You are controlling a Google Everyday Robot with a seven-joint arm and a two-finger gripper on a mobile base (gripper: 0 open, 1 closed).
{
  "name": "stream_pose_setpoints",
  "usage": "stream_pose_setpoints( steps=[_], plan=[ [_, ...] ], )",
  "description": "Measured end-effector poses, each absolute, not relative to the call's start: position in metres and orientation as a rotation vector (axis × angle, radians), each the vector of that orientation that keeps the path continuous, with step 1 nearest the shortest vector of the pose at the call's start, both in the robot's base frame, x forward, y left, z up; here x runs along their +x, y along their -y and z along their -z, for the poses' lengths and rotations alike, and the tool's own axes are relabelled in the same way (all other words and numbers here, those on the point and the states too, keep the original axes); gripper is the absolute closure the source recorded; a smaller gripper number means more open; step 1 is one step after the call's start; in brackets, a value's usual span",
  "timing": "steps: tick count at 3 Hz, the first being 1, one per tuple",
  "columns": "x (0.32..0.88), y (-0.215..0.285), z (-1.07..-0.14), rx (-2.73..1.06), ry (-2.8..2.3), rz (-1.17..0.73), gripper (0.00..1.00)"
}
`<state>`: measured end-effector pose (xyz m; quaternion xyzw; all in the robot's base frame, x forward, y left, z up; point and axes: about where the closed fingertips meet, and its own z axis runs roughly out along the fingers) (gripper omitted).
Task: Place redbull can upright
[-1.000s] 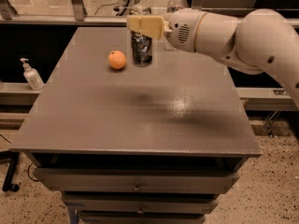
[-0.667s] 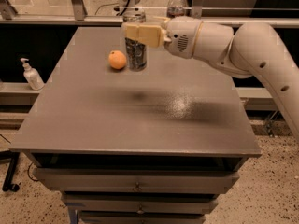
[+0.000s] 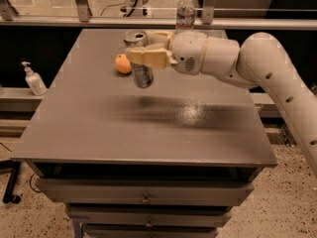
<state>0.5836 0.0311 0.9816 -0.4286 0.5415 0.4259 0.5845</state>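
Note:
The redbull can [image 3: 141,72] is a slim dark can with a silver top. My gripper [image 3: 144,49] is shut on its upper part and holds it nearly upright above the grey table [image 3: 99,128], near the far middle. The can's bottom hangs a little over the tabletop, and its shadow lies just below it. The white arm reaches in from the right. An orange fruit [image 3: 122,64] lies on the table just left of the can.
A clear plastic water bottle [image 3: 185,13] stands at the table's far edge, behind the arm. A white pump bottle [image 3: 33,79] stands on a ledge left of the table. Drawers run under the table's front edge.
My gripper has carried the can forward and down toward the tabletop, and the can has turned nearly upright. The orange has not moved.

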Motion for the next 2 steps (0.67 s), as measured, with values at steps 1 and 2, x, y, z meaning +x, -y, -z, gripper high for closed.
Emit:
stream_pose_setpoints(
  steps=[1,2],
  plan=[
    [0.574,-0.032,-0.968,-0.978,-1.274,-1.02,1.0],
    [0.561,-0.029,-0.951,-0.981,-1.282,-1.033,1.0]
  ],
)
